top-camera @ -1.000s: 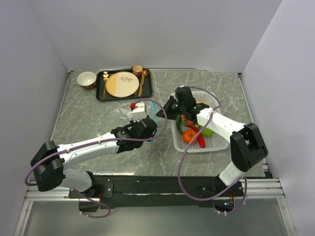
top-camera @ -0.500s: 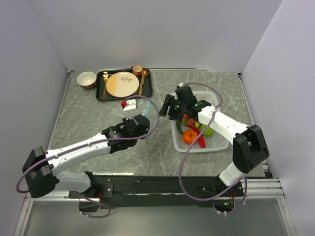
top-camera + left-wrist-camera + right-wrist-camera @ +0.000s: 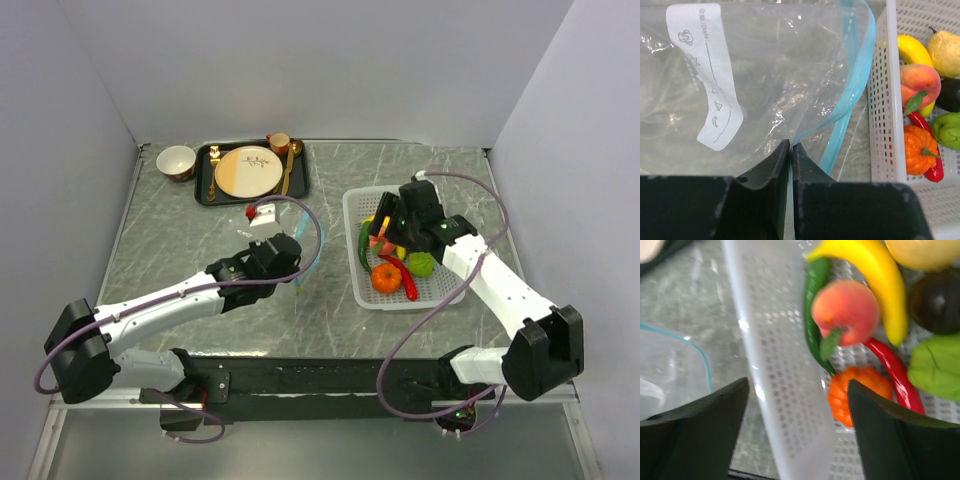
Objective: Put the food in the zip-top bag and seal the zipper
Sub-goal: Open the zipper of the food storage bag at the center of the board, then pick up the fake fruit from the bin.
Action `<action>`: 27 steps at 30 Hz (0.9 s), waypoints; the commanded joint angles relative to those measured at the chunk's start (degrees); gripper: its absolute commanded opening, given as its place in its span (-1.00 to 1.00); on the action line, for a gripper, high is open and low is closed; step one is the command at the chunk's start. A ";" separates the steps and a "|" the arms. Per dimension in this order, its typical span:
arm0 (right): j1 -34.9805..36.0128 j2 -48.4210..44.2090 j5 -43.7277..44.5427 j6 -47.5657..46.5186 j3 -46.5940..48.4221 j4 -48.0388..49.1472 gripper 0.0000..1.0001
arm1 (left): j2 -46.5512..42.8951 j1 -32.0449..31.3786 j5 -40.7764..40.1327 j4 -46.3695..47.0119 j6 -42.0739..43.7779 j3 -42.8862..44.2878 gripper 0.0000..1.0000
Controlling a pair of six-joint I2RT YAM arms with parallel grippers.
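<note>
The clear zip-top bag (image 3: 765,75) lies on the marble table, its mouth curling open towards the basket. My left gripper (image 3: 791,150) is shut on the near edge of that mouth, with the teal zipper (image 3: 860,75) pinched between its pads. In the top view the left gripper (image 3: 293,262) sits mid-table by the zipper (image 3: 316,252). The food lies in the white basket (image 3: 785,405): banana (image 3: 880,275), orange pumpkin (image 3: 857,390), red chilli (image 3: 895,375), green pepper (image 3: 812,305), lime-green piece (image 3: 935,367), dark fruit (image 3: 935,300). My right gripper (image 3: 799,385) hangs open and empty over the basket's left wall.
A black tray (image 3: 204,185) at the back left carries a beige-and-orange plate (image 3: 248,170), a small cup (image 3: 279,142) and gold cutlery. A bowl (image 3: 176,160) stands left of it. The basket (image 3: 440,298) sits right of centre. Grey walls enclose the table on three sides.
My right gripper has opened and swung right from the bag's mouth to above the basket. My left gripper has closed on the bag's edge and drawn back slightly left.
</note>
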 commanded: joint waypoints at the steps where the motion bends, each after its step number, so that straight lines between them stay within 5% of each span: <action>1: 0.16 -3.15 -0.68 -1.11 -3.92 -4.30 1.00 | -3.10 0.64 3.88 3.73 0.28 -1.54 -0.77; 12: -0.11 -4.83 -2.01 -0.94 -11.93 -3.69 0.96 | -3.28 1.79 6.69 3.99 0.90 -1.71 -0.71; 27: -0.11 7.82 -0.53 -2.87 -11.93 1.58 0.96 | -2.31 2.49 8.97 4.52 1.51 -1.27 -0.71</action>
